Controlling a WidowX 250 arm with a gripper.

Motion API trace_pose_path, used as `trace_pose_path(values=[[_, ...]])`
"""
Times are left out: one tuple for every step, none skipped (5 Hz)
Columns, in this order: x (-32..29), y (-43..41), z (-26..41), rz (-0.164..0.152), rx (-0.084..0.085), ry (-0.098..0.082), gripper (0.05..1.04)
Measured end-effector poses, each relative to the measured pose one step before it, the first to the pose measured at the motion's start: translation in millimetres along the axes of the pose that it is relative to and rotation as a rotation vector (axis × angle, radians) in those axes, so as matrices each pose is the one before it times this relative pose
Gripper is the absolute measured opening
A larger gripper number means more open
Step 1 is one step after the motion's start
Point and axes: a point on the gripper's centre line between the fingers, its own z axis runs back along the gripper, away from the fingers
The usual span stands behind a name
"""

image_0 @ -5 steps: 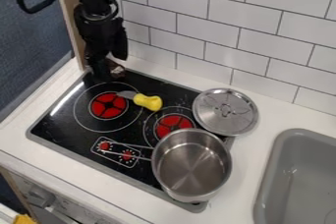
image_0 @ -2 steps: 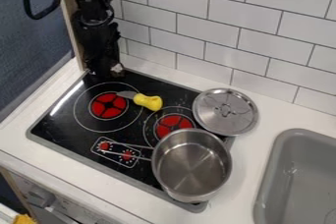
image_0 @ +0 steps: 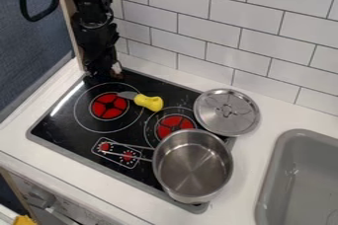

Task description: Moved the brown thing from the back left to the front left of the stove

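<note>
Claw (image_0: pixel 104 74) edged left; brown thing (image_0: pixel 117 75) at its right edge; can't tell whether spread or pinching.

the brown thing (image_0: pixel 118 75) was small, with a pale whitish patch, and sat at the back left corner of the stove (image_0: pixel 63 125), partly hidden, so its full shape and tilt could not be told. the stove lay flat, its glossy black top edged in grey, with red burner centres inside thin white rings and two red dials near the front edge.
</note>
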Motion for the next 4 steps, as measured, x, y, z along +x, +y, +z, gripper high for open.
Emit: trace_pose_path(values=[[-2.54, 7.85, 8.14, 0.0078, -0.0097, 0.0011, 0.103], [1.95, 2.67, 19.46, 0.0212, -0.0344, -0.0221, 0.102], [-2.77, 8.85, 20.79, 0.033, -0.024, 0.0034, 0.102], [-3.87, 23.85, 26.24, 0.0317, -0.0524, 0.0514, 0.102]])
